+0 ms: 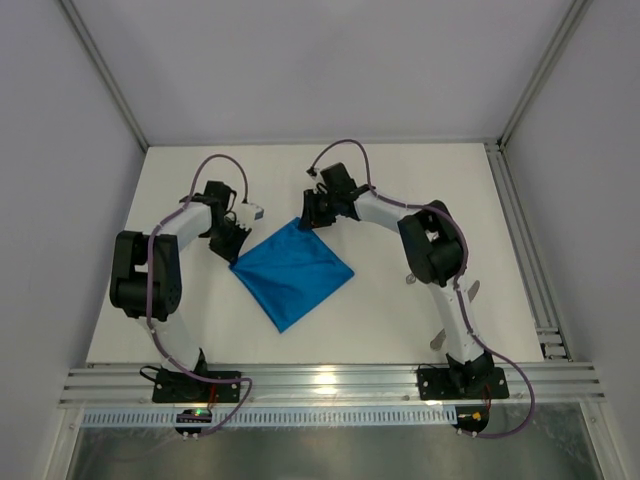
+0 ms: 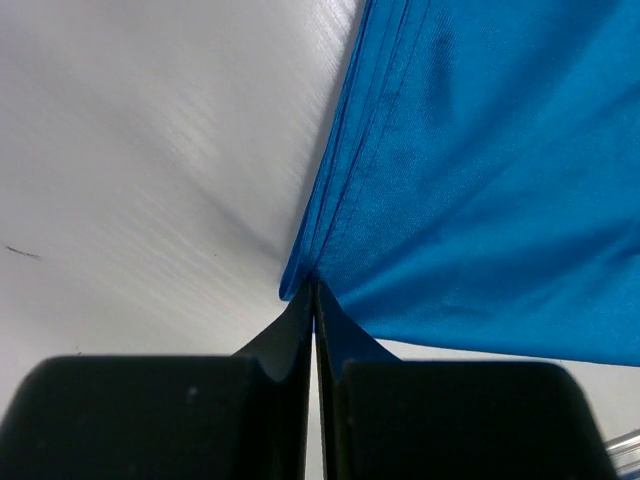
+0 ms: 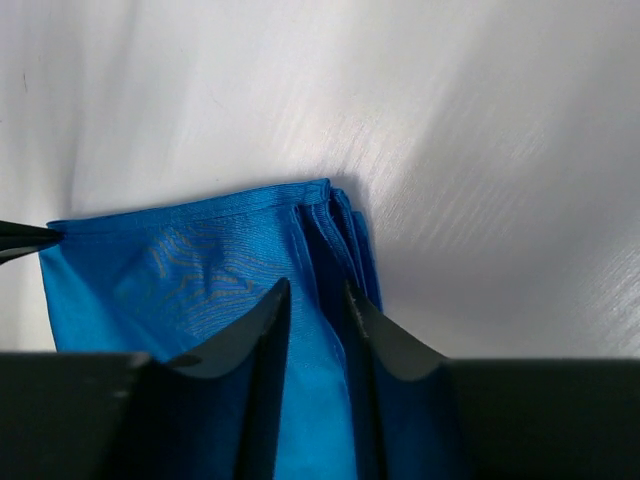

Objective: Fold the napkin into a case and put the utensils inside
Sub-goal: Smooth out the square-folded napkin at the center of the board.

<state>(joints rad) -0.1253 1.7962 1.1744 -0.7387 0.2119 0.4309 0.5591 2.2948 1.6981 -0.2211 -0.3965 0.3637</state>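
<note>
**Q:** What stage of the task does this figure show?

**A:** An early stage, as I read it. The napkin (image 1: 292,272) lies flat on the table (image 1: 420,190), near its middle and somewhat toward the left edge. It is a layered square set corner-on, not yet the narrow strip that a case needs. The further folds are still to be made, and so is the loading of the cutlery.

**Q:** How do the grippers stand?

**A:** The left gripper (image 2: 314,300) is closed tight, pinching the cloth's left corner. The right gripper (image 3: 318,288) is at the far corner. Its fingers (image 3: 268,318) are slightly parted and straddle the stacked hems, and no pinch is visible there.

**Q:** Is there any container, and what is in it?

**A:** No case has been formed yet, so nothing is held in one, and no cutlery rests on the cloth.

**Q:** Where are the utensils?

**A:** Slim silvery pieces, probably the utensils (image 1: 472,290), show beside the right arm toward the right edge, well apart from the napkin. They are too small and too hidden to tell a fork among them.
</note>
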